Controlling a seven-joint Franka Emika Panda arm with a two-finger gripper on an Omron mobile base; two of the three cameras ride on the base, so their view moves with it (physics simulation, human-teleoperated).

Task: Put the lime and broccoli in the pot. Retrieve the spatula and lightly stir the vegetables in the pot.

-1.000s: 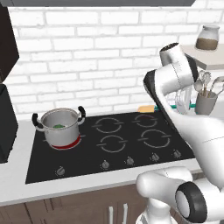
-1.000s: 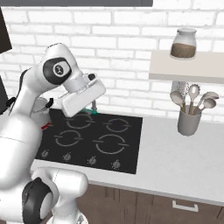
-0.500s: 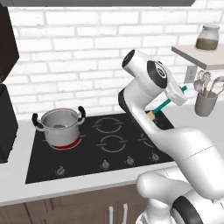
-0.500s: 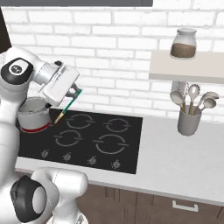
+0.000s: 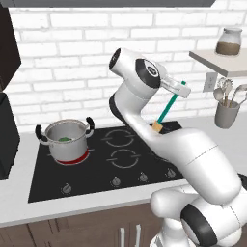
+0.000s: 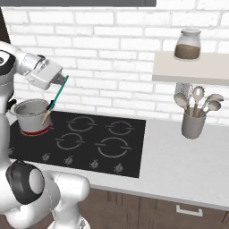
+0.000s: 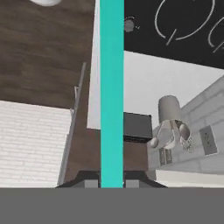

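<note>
My gripper (image 5: 181, 89) is shut on the teal handle of the spatula (image 5: 168, 107), held high over the right half of the cooktop. The spatula hangs slanted, its tan blade (image 5: 157, 127) lowest. In the right base view the gripper (image 6: 63, 81) holds the spatula (image 6: 56, 97) with its blade in front of the pot (image 6: 30, 115). In the hand view the teal handle (image 7: 111, 87) runs straight up from between the fingertips (image 7: 90, 182). The steel pot (image 5: 62, 144) stands on the front left burner, which glows red. A green patch (image 5: 64, 139) shows inside it. Lime and broccoli cannot be told apart there.
The black cooktop (image 5: 120, 161) has a row of knobs along its front edge. A grey utensil cup (image 6: 193, 125) with spoons stands on the counter at the right, under a shelf carrying a glass jar (image 6: 187, 44). A dark appliance (image 5: 7, 135) stands left of the pot.
The arm has swung left across the cooktop towards the pot's side, carrying the spatula. The pot has not moved.
</note>
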